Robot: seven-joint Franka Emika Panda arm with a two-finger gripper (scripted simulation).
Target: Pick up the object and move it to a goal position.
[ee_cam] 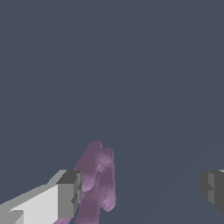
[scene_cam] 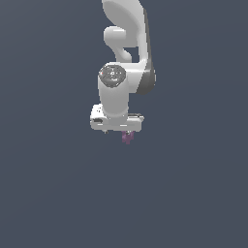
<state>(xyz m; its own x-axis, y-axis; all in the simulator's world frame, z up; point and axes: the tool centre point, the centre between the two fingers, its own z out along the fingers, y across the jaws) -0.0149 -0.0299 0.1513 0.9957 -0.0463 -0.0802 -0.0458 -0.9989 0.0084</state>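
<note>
The object (scene_cam: pixel 127 138) is a small purple lumpy cluster that shows just under the white hand of the arm in the exterior view. In the wrist view the object (ee_cam: pixel 97 181) stands between the fingers, close against one grey fingertip (ee_cam: pixel 69 194) and far from the other fingertip (ee_cam: pixel 213 187). My gripper (ee_cam: pixel 142 192) is open wide, and its jaws do not clamp the object. In the exterior view the gripper (scene_cam: pixel 117 132) points down, with its fingers mostly hidden by the hand.
A plain dark grey-blue surface fills both views. The white arm (scene_cam: pixel 127 43) rises to the top of the exterior view. Nothing else shows.
</note>
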